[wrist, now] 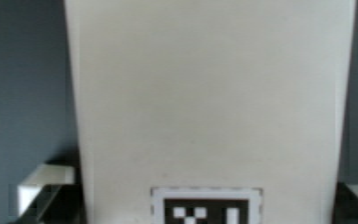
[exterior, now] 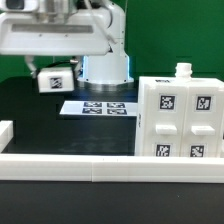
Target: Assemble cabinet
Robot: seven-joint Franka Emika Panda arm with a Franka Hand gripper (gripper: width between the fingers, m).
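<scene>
The cabinet box (exterior: 180,115), large, white and covered in square marker tags, stands on the black table at the exterior view's right, with a small knob on top. My gripper (exterior: 52,68) hangs at the upper left, well apart from the box, shut on a small white tagged panel piece (exterior: 53,80) held above the table. In the wrist view the panel piece (wrist: 202,100) fills the middle as a tall white slab with a tag near its end. My gripper (wrist: 202,205) clamps it, with the fingers (wrist: 39,188) showing at its sides.
The marker board (exterior: 98,106) lies flat on the table in front of the arm's base. A long low white rail (exterior: 90,165) runs along the front, with a short piece (exterior: 5,133) at the left. A green wall is behind.
</scene>
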